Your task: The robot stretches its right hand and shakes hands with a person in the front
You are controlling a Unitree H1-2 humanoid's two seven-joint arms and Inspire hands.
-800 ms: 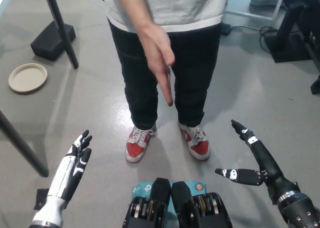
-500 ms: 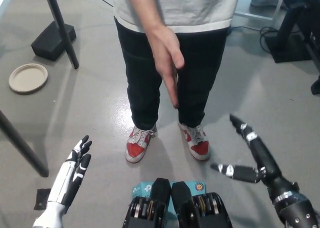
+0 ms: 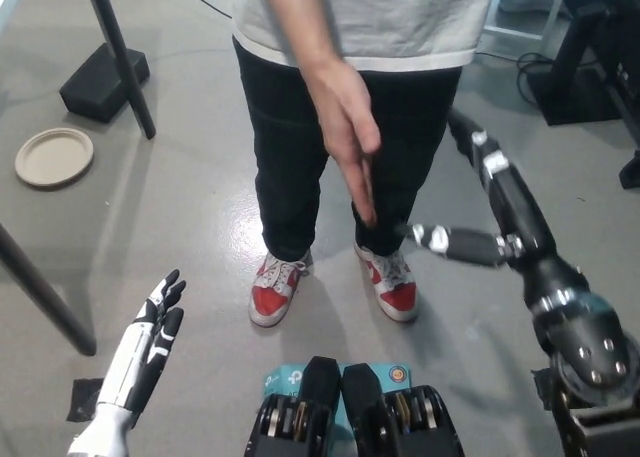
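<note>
While the black right hand (image 3: 500,212) reaches up at the right of the frame, fingers spread on nothing, the person's hand (image 3: 350,137) hangs offered at upper centre (near, not touching), so clasp and shake remain.

white l hand (image 3: 140,355), black r hand (image 3: 495,212)

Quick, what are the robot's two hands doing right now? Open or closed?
Left hand: open, holding nothing, resting low at the robot's left.
Right hand: open, reaching toward the person's hand, not touching it yet.
</note>
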